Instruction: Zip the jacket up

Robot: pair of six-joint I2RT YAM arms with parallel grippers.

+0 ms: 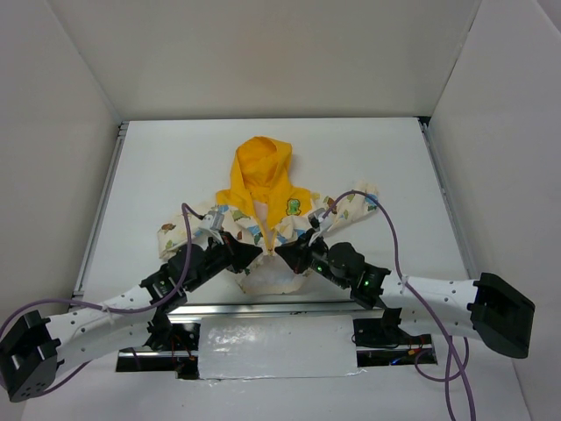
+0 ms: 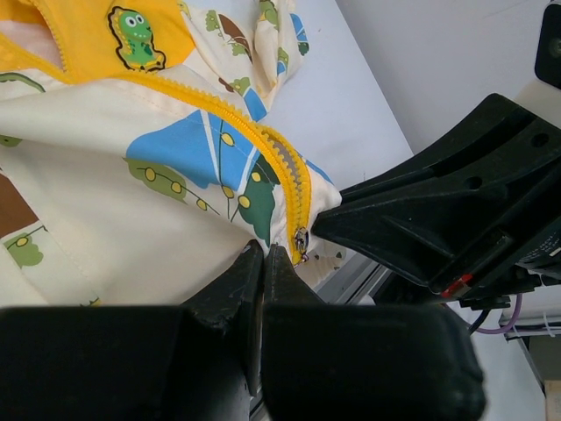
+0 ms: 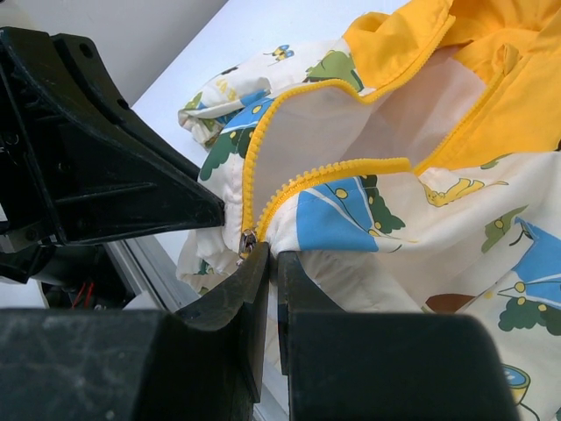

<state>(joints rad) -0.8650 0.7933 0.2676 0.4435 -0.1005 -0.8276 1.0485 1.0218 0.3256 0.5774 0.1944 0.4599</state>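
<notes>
The jacket lies flat on the white table, yellow hood away from me, cream printed front open in a narrow V. Its metal zipper slider sits at the bottom hem, and the yellow teeth part just above it. My left gripper is shut on the hem fabric of the jacket just left of the slider. My right gripper is shut on the hem of the jacket just right of it. The two grippers nearly touch.
An aluminium rail runs along the table's near edge right under the hem. White walls close in the table on three sides. Purple cables loop over both arms. The green dinosaur patch sits on the yellow yoke.
</notes>
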